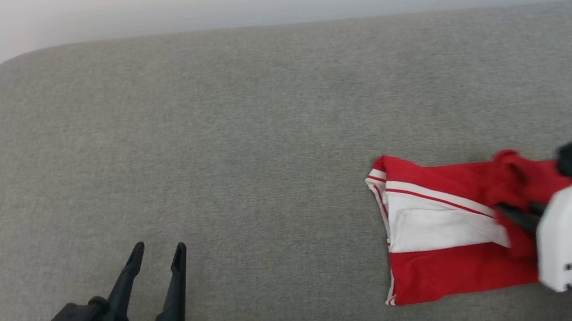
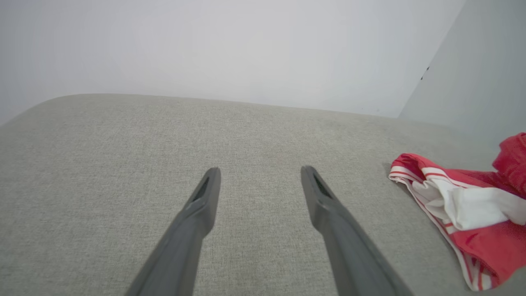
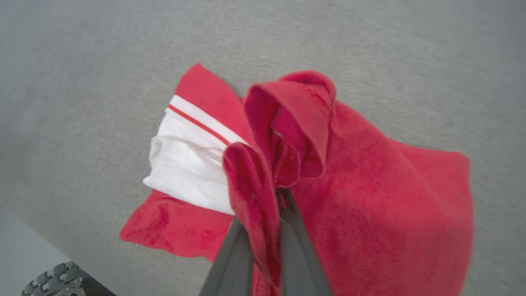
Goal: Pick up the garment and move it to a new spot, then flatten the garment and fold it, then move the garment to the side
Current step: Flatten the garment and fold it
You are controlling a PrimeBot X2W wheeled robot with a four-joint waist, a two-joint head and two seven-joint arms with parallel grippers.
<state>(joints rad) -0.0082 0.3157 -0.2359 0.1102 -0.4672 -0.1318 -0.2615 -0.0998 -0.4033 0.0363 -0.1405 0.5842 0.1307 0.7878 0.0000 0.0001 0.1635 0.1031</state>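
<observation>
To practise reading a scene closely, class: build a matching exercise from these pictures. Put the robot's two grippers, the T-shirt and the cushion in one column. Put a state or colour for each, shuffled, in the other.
Column one
1. left gripper
2. right gripper
3. T-shirt
4. cushion

Column two
A. red and white
B. open, holding nothing
C. plain grey
D. shut on a bunch of red cloth

Pairs: 1-B, 2-D, 3-A, 4-C
</observation>
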